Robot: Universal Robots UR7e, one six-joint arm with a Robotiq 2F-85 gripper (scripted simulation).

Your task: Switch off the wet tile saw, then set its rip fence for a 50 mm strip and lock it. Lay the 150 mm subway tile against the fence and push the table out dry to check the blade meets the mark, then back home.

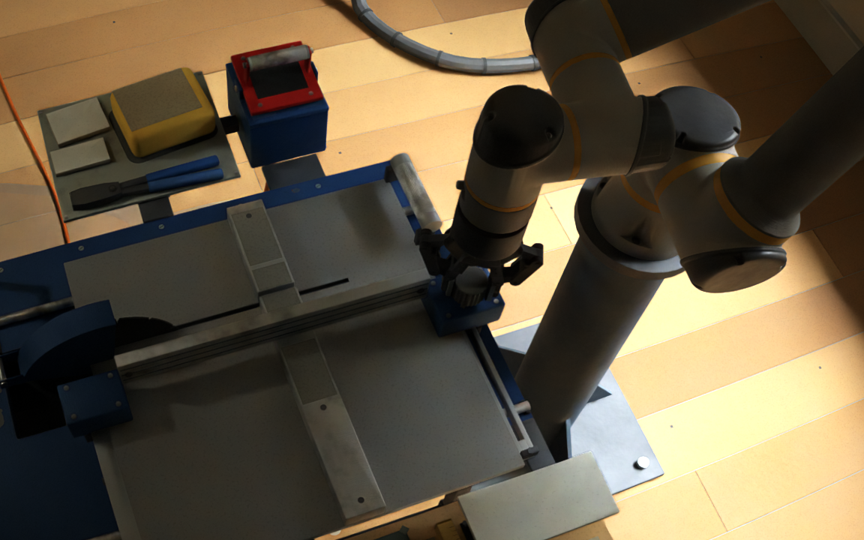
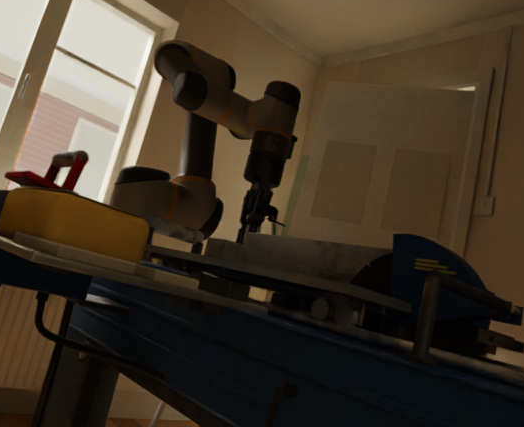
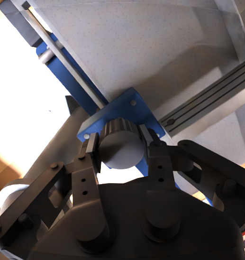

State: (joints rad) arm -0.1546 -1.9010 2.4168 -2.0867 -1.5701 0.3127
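Note:
The saw blade (image 1: 143, 327) is mostly hidden under its blue guard (image 1: 66, 342) at the left end of the table. The ribbed grey lock knob (image 3: 120, 145) on the rip fence's blue end block (image 1: 463, 310) is clamped in my closed gripper (image 3: 118, 145), at the table's right edge. The grey rip fence (image 1: 267, 326) runs from that block across the sliding table (image 1: 301, 349) toward the blade. A pale subway tile (image 1: 536, 500) lies off the table's near right corner, apart from the fence.
The arm's base column (image 1: 583, 336) stands just right of the table. A blue and red box (image 1: 276, 101), a yellow sponge (image 1: 160, 111), two small tiles and nippers (image 1: 147, 183) lie beyond the far edge. A grey hose (image 1: 435, 54) curves on the floor.

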